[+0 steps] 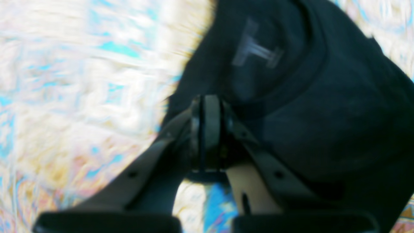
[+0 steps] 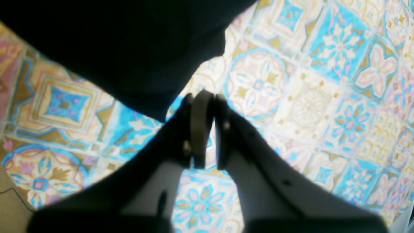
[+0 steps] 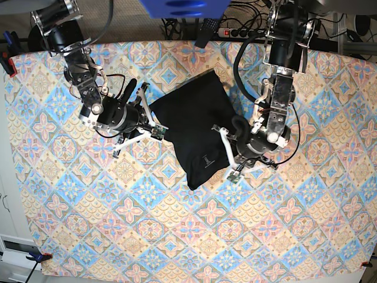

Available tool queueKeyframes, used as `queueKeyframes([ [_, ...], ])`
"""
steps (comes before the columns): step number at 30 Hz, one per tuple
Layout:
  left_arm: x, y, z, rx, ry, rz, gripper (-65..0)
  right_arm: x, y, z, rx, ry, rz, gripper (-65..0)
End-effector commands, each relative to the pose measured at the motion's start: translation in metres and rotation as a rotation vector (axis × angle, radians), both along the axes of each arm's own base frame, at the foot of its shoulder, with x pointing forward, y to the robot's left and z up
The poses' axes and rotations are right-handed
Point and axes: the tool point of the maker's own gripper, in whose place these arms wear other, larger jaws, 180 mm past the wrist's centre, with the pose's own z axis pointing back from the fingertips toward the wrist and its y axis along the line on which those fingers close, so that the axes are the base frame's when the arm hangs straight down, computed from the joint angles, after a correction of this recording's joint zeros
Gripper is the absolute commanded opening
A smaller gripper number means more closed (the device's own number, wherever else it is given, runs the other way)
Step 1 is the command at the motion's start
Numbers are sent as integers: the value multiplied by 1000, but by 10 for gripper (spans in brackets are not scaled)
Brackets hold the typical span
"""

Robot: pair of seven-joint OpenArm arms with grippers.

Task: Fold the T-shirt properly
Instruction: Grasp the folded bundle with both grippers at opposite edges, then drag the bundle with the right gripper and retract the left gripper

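The black T-shirt [image 3: 197, 124] lies folded into a slanted oblong in the middle of the table, with a small pale label mark [image 3: 205, 159] near its lower end. In the left wrist view my left gripper [image 1: 207, 103] is shut, its tips at the shirt's edge [image 1: 323, 113] just short of the collar and the label mark [image 1: 255, 51]; no cloth shows between the pads. My right gripper [image 2: 203, 97] is shut on nothing, over bare tablecloth beside a corner of the T-shirt [image 2: 129, 58]. In the base view the left gripper [image 3: 224, 154] and right gripper [image 3: 159, 131] flank the shirt.
A patterned blue, pink and cream tablecloth [image 3: 177, 236] covers the whole table. Cables and a power strip [image 3: 235, 32] lie along the far edge, next to a blue object [image 3: 182, 7]. Red clamps [image 3: 7, 59] grip the cloth at the table's edges.
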Motion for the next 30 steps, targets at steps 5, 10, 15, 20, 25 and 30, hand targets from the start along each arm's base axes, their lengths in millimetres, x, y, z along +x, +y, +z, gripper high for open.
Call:
queueKeyframes([
  [5,-11,44,-17,23,47,117,-628,1,20,25,79,-62,25,-612],
  [10,-17,74,-10,6,29,218,-629,-7,48,33,153,-64,37,-612],
  [15,-32,110,21,-34,-71,381,-629,-20,99,37,240,-36,102,-612],
  [20,-56,146,40,-50,-112,553,-629,-4,149,41,294,-13,151,-612],
  [25,-78,171,50,-28,-87,656,-629,3,194,38,338,51,178,-612],
  [30,-96,193,67,-92,-119,767,-629,17,213,21,314,125,175,-612],
])
